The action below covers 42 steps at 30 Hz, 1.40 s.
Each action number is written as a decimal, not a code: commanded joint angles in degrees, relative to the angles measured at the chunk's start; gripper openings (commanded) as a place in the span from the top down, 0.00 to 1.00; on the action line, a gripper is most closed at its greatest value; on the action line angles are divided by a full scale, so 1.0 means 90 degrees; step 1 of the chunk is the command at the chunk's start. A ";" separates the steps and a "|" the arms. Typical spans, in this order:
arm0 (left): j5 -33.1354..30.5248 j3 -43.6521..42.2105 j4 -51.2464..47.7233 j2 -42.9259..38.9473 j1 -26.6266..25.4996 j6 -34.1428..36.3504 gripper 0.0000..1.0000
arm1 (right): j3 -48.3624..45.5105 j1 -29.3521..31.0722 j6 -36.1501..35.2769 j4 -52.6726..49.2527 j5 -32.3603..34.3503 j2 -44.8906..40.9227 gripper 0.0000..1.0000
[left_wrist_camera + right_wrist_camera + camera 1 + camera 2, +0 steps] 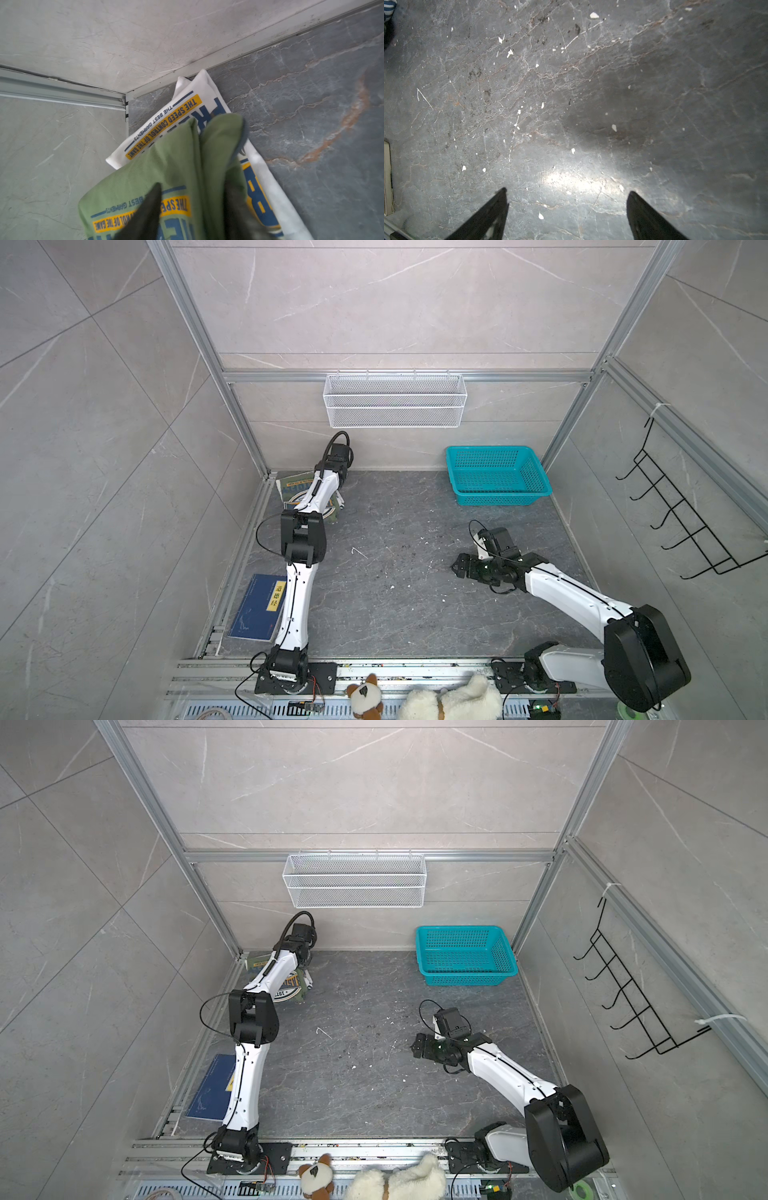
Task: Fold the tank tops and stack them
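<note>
The tank tops lie folded and stacked in the far left corner of the dark stone floor. The olive green one (145, 172) rests on the white one (187, 97), both with navy-yellow prints. In both top views my left arm covers most of the stack; olive cloth (289, 485) (254, 962) shows beside it. My left gripper (194, 184) stands open directly over the olive top, a raised fold of cloth between its spread fingers. My right gripper (457, 568) (567, 190) is open over bare floor at mid right, holding nothing.
A teal basket (496, 477) stands at the back right. A white mesh basket (395, 400) hangs on the back wall. A blue book (257, 608) lies by the left rail. Plush toys (453, 699) sit at the front edge. A black hook rack (681, 522) hangs on the right wall.
</note>
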 commanded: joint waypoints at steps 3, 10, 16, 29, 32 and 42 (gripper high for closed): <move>0.0040 0.0400 -0.0332 -0.0503 0.0056 -0.0412 0.24 | -0.0001 -0.0019 -0.0020 -0.0307 0.0084 -0.0176 0.09; 0.1214 -0.1397 -0.0197 -0.3094 0.0049 -0.1623 0.00 | 0.0388 -0.0021 -0.0340 -0.0670 0.0886 -0.0539 0.08; 0.1177 -0.4955 0.1536 -0.5998 0.0062 -0.2457 0.00 | 0.0803 -0.0027 -0.0492 -0.0961 0.2439 -0.1398 0.05; 0.0251 -1.1191 0.4747 -0.9250 0.0642 -0.2838 0.00 | 0.0088 -0.0210 -0.1789 0.1406 0.6000 -0.0858 0.00; 0.0772 -1.2489 0.6354 -0.9406 0.0682 -0.2479 0.00 | -0.0211 -0.0411 -0.2050 0.2037 0.5811 -0.0481 0.00; 0.2738 -1.3823 0.9643 -0.8166 0.1152 -0.1919 0.00 | -0.1822 -0.0792 -0.2965 0.5821 0.4763 0.0240 0.00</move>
